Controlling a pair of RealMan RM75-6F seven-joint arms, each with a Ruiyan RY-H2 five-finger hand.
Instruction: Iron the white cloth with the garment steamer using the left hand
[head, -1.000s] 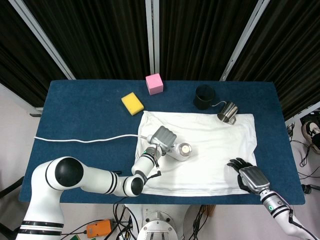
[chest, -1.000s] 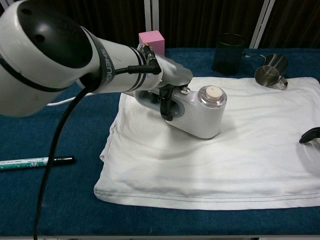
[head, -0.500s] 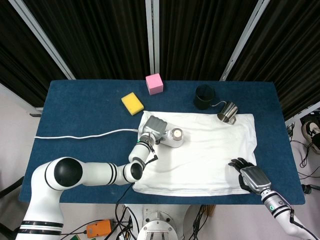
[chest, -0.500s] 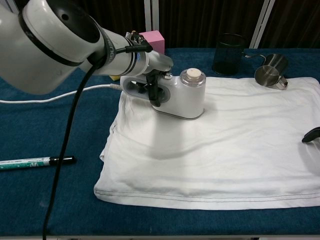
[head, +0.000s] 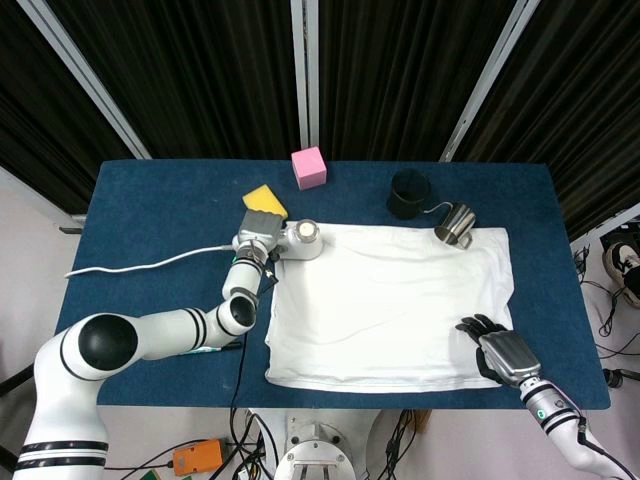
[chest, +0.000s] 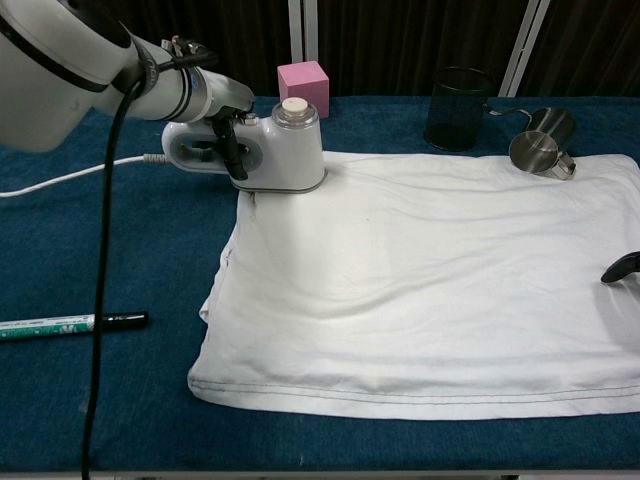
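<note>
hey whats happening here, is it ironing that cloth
Yes. The left hand grips the garment steamer by its handle, at the far left corner of the white cloth, partly over its edge. The right hand rests on the cloth's near right corner. A metal cup sits on the far right corner.

**Materials and Surface Finish**

The white cloth (chest: 420, 290) was soft woven fabric, matt, lightly wrinkled, with a stitched hem. The garment steamer (chest: 262, 150) had a smooth, glossy white plastic body. The table cover (head: 160, 215) was matt blue textile. The steel cup (chest: 541, 142) was shiny bare metal. The black pen holder (chest: 458, 108) looked like fine mesh. The arm shells (head: 150, 338) were glossy white plastic.
</note>
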